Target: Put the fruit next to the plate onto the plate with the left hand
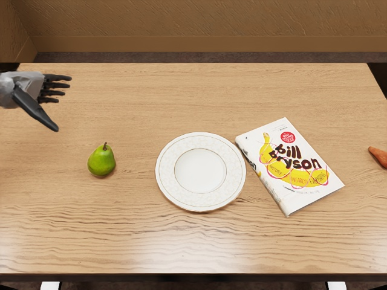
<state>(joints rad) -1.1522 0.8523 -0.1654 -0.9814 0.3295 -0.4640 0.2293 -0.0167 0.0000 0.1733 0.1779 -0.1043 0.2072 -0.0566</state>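
Small green pear (101,161) on light wooden desk (181,241), left of round white ceramic plate (200,171), not touching.
Grey-black left hand (36,90) at far-left edge, fingers spread, holding nothing.

a: what colours are in front of you?
b: you have a green pear (101,161), a white plate (164,172) with a faintly patterned rim, a white book (290,166) with yellow art and dark lettering.
a: and your table (181,96)?
b: tan, with darker wavy wood grain.
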